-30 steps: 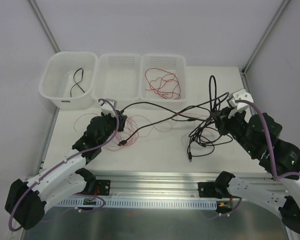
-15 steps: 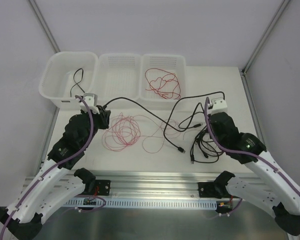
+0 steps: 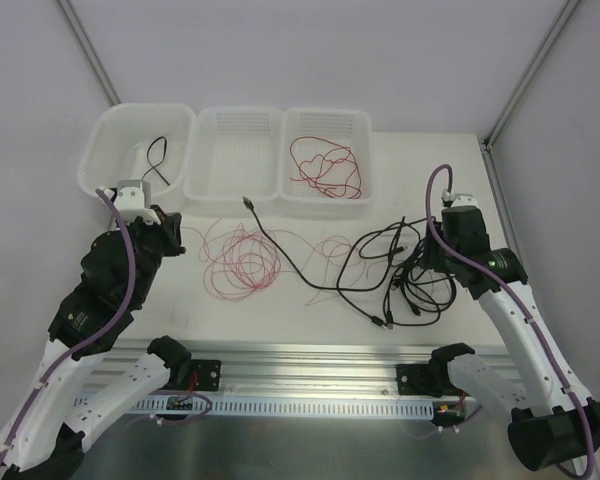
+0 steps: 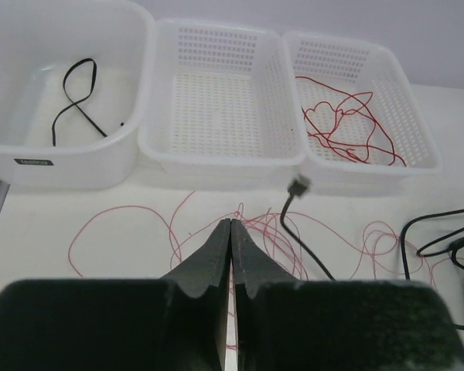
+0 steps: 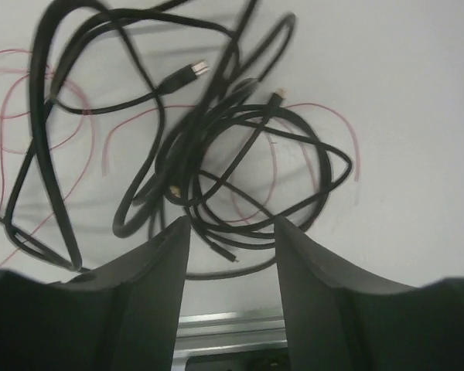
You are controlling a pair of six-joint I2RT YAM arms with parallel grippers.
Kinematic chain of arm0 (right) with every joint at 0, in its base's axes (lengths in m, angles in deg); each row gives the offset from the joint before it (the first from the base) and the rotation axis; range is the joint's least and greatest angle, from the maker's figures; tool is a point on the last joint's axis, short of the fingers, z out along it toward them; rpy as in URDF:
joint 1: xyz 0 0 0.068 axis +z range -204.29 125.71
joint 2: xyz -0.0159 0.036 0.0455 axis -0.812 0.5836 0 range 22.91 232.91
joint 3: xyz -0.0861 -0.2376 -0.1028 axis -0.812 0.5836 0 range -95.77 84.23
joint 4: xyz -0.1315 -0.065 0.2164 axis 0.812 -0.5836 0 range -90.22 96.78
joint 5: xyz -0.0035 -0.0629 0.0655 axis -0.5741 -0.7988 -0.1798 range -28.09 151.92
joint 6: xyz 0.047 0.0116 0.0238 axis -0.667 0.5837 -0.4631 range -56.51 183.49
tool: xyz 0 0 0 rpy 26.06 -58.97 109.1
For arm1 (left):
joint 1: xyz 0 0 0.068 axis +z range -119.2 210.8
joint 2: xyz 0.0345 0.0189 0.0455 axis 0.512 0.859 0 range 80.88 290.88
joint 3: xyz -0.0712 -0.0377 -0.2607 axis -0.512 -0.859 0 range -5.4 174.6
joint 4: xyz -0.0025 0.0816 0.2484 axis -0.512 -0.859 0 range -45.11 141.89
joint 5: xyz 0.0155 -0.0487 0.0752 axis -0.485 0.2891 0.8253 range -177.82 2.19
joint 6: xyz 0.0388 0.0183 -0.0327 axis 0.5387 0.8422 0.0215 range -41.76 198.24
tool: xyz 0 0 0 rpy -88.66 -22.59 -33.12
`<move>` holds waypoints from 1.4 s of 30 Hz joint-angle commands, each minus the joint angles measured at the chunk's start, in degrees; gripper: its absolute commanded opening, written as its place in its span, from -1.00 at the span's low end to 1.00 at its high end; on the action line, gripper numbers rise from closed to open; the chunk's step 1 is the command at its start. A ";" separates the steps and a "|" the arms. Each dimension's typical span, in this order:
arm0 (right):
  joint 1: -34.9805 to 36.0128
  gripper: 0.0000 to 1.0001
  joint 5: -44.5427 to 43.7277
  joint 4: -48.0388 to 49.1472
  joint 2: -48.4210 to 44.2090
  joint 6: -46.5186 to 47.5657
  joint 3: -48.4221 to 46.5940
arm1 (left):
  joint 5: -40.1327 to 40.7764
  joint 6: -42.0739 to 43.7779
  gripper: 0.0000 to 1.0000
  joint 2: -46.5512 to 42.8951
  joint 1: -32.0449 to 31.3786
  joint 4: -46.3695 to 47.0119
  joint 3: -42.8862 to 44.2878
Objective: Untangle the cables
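1. top view: bright, even, diffuse light; the white table [image 3: 310,315] is nearly washed out and shadows are faint.
2. the metal rail [image 3: 310,357] at the near edge shows a dull sheen.
3. left wrist view: the bins [image 4: 216,151] are sharp; the left gripper [image 4: 230,229] is dark and soft up close.
4. right wrist view: the black cables [image 5: 216,154] are blurred and cast soft grey shadows; the right gripper [image 5: 232,228] is out of focus.

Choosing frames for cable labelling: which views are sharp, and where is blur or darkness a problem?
Right wrist: black cables smeared toward the top, fingers nearly black. Left wrist: baskets and red wires crisp, near fingers dark and soft. Top external: evenly lit, sharp, only faint shadows.
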 commanded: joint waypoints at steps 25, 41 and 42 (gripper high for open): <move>21.38 0.71 20.40 6.24 -2.53 -2.26 -2.84 | -25.27 -19.72 0.82 3.76 -5.91 6.00 -22.00; 34.04 0.40 20.63 9.17 21.45 2.99 -7.48 | -26.94 -21.85 0.98 5.41 -8.46 6.19 -21.23; 34.57 0.40 20.63 9.34 22.69 4.91 -7.74 | -26.85 -21.85 0.98 5.94 -8.73 6.19 -21.40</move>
